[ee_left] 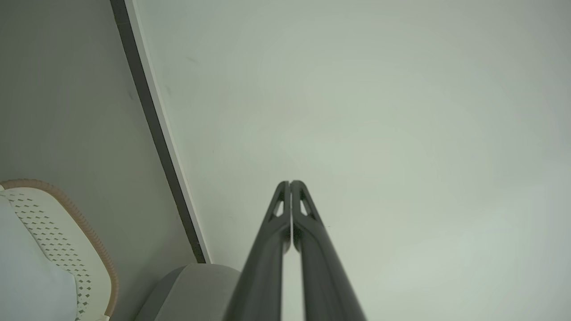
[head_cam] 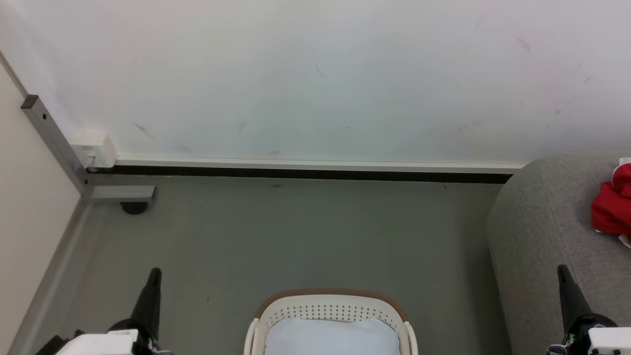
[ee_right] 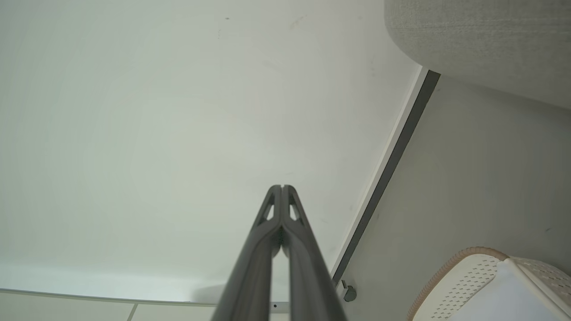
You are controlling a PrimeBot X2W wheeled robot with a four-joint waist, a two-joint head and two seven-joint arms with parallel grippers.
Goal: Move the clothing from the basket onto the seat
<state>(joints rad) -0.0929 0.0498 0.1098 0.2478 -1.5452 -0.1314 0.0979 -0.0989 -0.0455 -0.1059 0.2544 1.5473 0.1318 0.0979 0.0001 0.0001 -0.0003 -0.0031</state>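
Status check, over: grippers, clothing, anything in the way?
Left gripper, right gripper shut, empty. Red clothing on the seat. Basket: no red visible. Nothing seen blocking.

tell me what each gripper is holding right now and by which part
Nothing is held. The left gripper and right gripper are both shut on nothing; the clothing lies on the seat, apart from both.

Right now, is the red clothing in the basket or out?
Out: the red clothing lies bunched on the grey sofa, apart from the laundry basket.
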